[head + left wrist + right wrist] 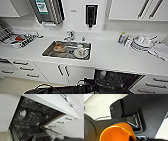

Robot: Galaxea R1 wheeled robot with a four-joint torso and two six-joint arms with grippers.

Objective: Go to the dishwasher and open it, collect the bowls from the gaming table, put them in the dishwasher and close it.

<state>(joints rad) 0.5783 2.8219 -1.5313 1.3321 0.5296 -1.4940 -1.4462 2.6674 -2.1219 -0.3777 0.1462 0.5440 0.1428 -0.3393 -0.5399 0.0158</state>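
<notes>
The dishwasher point(117, 81) point(33, 122) is seen open under the white desk point(112, 56), right of the sink point(67, 50). The left arm point(65, 89) is stretched toward it. Neither tool's state can be told.

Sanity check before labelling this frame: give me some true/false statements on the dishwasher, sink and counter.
1. The dishwasher is open. True.
2. The sink is empty. False: dishes lie in it.
3. Plates are stacked on the counter right of the sink. True.
4. The dishwasher stands left of the sink. False: it is below the counter, to the sink's right.
5. Wire racks show inside the dishwasher. True.
</notes>
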